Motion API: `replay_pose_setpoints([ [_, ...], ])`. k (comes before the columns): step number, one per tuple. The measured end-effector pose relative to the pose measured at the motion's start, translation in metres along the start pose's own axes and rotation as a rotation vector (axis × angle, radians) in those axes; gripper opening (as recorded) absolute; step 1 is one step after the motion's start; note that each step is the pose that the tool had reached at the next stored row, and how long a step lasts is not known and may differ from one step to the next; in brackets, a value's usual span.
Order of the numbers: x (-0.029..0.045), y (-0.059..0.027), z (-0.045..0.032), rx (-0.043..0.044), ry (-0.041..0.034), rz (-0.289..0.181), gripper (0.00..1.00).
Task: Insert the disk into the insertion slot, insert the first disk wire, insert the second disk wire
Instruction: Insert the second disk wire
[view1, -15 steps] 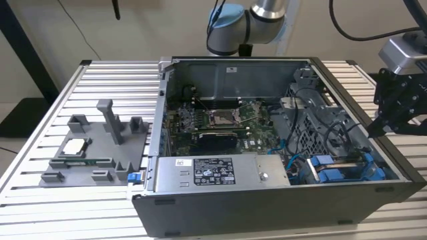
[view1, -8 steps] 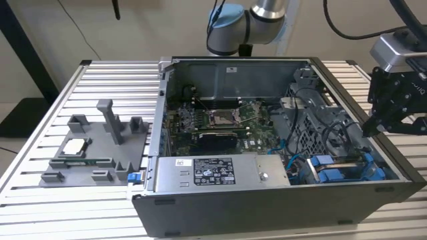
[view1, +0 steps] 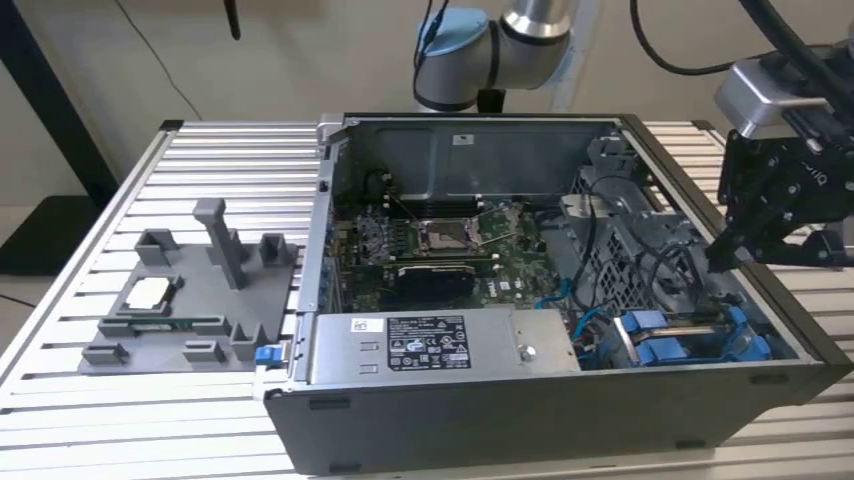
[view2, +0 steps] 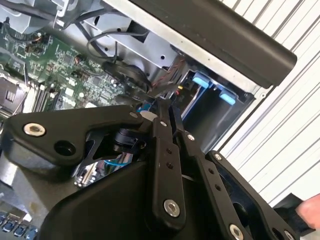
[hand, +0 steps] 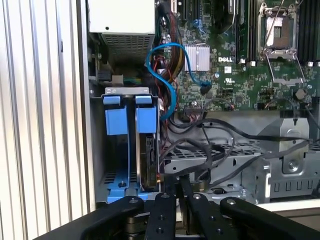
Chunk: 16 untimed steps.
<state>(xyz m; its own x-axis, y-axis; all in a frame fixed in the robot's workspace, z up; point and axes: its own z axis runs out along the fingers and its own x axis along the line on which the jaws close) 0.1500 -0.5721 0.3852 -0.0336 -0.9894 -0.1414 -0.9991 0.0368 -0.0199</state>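
The disk (hand: 148, 157) stands on edge in the insertion slot (hand: 127, 91), a grey metal bay at the case's front corner, and its blue carrier tab (hand: 146, 120) shows at the bay's mouth. A second blue tab (hand: 116, 120) sits beside it. In the exterior view the bay (view1: 687, 340) lies at the view's right, with my black gripper (view1: 722, 262) hanging just above and behind it. My gripper (hand: 180, 186) is shut, its fingers (view2: 161, 125) pressed close together over loose black wires (hand: 210, 150) beside the disk. I see a thin black cable between the fingers.
A grey power-supply box (view1: 427, 345) with a white sticker fills the case's front. The motherboard (view1: 441, 240) with its CPU socket (hand: 280, 25) lies behind. A blue cable (hand: 167, 75) loops near the bay. A grey fixture tray (view1: 187, 300) sits on the slatted table (view1: 80, 400).
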Motion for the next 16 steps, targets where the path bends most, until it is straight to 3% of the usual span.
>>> replay_pose_setpoints([
  [11, 0.0005, 0.0283, -0.0017, 0.0013, -0.0001, 0.009, 0.16],
  [16, 0.0014, 0.0314, -0.0016, 0.0013, -0.0001, 0.009, 0.16],
])
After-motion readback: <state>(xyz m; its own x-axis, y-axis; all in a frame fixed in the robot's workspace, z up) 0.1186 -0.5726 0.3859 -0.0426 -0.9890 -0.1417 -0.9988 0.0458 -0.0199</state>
